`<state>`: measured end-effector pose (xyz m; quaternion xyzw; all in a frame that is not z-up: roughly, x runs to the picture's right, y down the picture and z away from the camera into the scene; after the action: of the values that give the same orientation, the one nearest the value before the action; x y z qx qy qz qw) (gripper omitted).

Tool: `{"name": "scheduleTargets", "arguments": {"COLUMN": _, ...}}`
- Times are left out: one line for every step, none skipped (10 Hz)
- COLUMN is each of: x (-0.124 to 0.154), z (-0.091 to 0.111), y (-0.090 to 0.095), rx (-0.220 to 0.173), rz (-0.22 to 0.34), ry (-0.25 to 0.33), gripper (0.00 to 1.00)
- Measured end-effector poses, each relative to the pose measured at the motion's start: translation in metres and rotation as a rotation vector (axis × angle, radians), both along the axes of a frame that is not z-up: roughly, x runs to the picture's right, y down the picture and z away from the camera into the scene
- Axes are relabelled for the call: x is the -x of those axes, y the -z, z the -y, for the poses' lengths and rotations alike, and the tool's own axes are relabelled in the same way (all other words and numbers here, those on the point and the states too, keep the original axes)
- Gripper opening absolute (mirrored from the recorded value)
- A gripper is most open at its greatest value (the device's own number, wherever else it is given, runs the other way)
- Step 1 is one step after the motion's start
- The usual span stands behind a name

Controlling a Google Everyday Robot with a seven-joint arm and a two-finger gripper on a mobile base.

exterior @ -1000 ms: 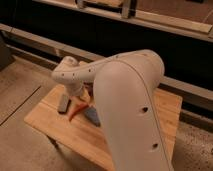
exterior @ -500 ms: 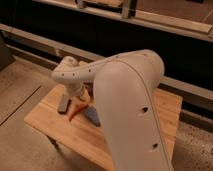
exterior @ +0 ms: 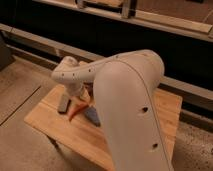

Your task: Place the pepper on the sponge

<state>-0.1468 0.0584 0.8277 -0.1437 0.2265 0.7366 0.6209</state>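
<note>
Small wooden table (exterior: 45, 121) on a speckled floor (exterior: 19, 86), with a dark wall and pale ledges behind.

The white arm (exterior: 131, 102) fills the near right. Its bulky upper link hides the middle of the tabletop. The forearm reaches left and far, ending in a rounded wrist over the left half of the table.

The gripper (exterior: 82, 96) hangs below that wrist, low over the wood and mostly in shadow. It is partly open, but I cannot tell whether it grips anything.

The pepper (exterior: 75, 111) is red-orange and slim, directly under the gripper, slanting down to the near left with its point toward the table. I cannot tell if it touches the board.

A grey block (exterior: 63, 104) lies just left of the pepper.

The blue-grey sponge (exterior: 93, 116) lies just right of the pepper, partly hidden by the arm. The pepper is beside it, not on it.
</note>
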Motion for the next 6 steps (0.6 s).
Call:
{"name": "scheduleTargets", "arguments": {"x": 0.000, "z": -0.001, "y": -0.001, "rx": 0.002, "rz": -0.001, "ry": 0.001, "gripper": 0.65}}
{"name": "scheduleTargets", "arguments": {"x": 0.000, "z": -0.001, "y": -0.001, "rx": 0.001, "rz": -0.001, "ry": 0.000, "gripper": 0.65}}
{"name": "scheduleTargets", "arguments": {"x": 0.000, "z": -0.001, "y": -0.001, "rx": 0.001, "rz": -0.001, "ry": 0.000, "gripper": 0.65}}
{"name": "scheduleTargets", "arguments": {"x": 0.000, "z": -0.001, "y": -0.001, "rx": 0.001, "rz": -0.001, "ry": 0.000, "gripper": 0.65}}
{"name": "scheduleTargets", "arguments": {"x": 0.000, "z": 0.001, "y": 0.000, "rx": 0.000, "rz": -0.002, "ry": -0.002, "gripper": 0.65}}
{"name": "scheduleTargets", "arguments": {"x": -0.007, "z": 0.012, "y": 0.003, "rx": -0.009, "rz": -0.013, "ry": -0.006, "gripper": 0.65}}
